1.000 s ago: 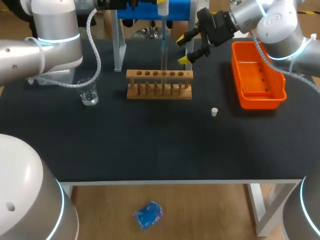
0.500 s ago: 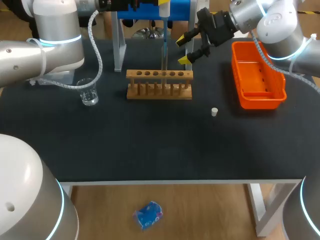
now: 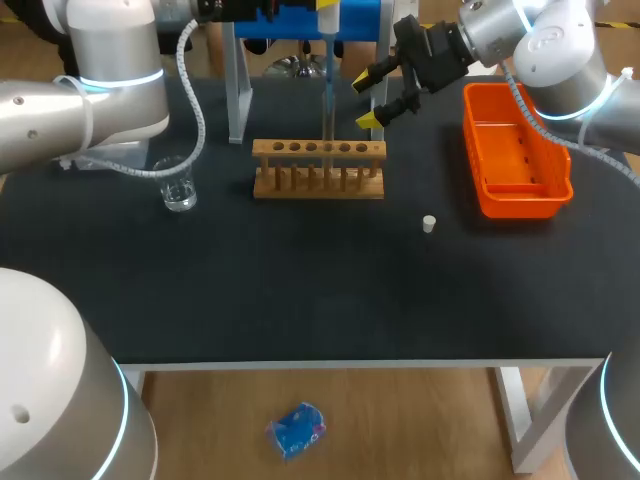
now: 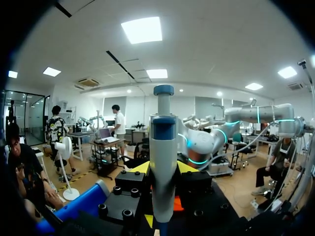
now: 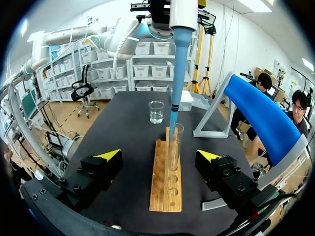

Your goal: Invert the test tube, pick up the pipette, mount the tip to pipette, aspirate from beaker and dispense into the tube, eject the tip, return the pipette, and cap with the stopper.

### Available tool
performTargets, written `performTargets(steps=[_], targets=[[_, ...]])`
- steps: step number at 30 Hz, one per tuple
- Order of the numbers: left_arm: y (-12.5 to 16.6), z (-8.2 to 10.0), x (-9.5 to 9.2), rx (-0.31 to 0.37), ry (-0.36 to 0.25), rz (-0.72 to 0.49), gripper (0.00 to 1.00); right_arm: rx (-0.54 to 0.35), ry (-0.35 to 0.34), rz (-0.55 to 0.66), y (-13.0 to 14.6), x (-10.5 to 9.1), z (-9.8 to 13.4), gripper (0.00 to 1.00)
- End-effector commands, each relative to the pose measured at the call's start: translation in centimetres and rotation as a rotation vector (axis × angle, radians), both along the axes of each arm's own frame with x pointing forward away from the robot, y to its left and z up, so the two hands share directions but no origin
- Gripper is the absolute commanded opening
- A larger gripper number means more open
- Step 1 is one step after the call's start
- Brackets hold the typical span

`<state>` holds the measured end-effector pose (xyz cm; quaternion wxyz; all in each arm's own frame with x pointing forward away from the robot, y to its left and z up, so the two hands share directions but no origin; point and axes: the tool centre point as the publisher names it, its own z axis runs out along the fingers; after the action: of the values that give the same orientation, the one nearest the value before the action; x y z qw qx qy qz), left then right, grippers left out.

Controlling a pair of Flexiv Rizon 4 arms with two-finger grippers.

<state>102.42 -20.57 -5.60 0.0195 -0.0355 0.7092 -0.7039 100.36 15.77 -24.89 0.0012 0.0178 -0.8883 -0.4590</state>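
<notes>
left gripper point(image 4: 163, 172): clamped on pipette point(image 4: 163, 147)
pipette: upright, tip down at test tube point(image 5: 174, 145) in wooden rack point(image 3: 318, 183)
right gripper point(image 5: 159, 156): jaws wide apart, holding nothing, near rack
stopper point(image 3: 428, 224): on table

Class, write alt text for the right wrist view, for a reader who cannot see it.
A blue-tipped pipette reaches down into a test tube standing in a wooden rack on a black table. The rack lies ahead of the open right gripper, between its fingers. A small beaker stands beyond the rack.
</notes>
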Motion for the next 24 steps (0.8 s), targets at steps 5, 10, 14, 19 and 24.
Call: performTargets(steps=[5, 10, 14, 19, 24], targets=[[0.15, 0.45, 0.62, 0.008, -0.011, -0.006, 0.0, -0.002, 0.0, 0.001, -0.04, 0.03, 0.01, 1.0], [0.09, 0.35, 0.7, 0.004, -0.016, -0.006, 0.0, -0.002, 0.0, 0.001, -0.04, 0.03, 0.01, 1.0], [0.0, 0.23, 0.74, 0.002, -0.017, -0.008, 0.0, -0.002, 0.0, 0.001, -0.04, 0.03, 0.01, 1.0], [-0.05, -0.04, 0.92, 0.003, -0.015, -0.009, 0.0, -0.002, 0.0, 0.001, -0.04, 0.03, 0.01, 1.0], [-0.07, -0.3, 1.04, 0.002, -0.012, -0.01, 0.0, -0.002, 0.0, 0.001, -0.04, 0.03, 0.01, 1.0]])
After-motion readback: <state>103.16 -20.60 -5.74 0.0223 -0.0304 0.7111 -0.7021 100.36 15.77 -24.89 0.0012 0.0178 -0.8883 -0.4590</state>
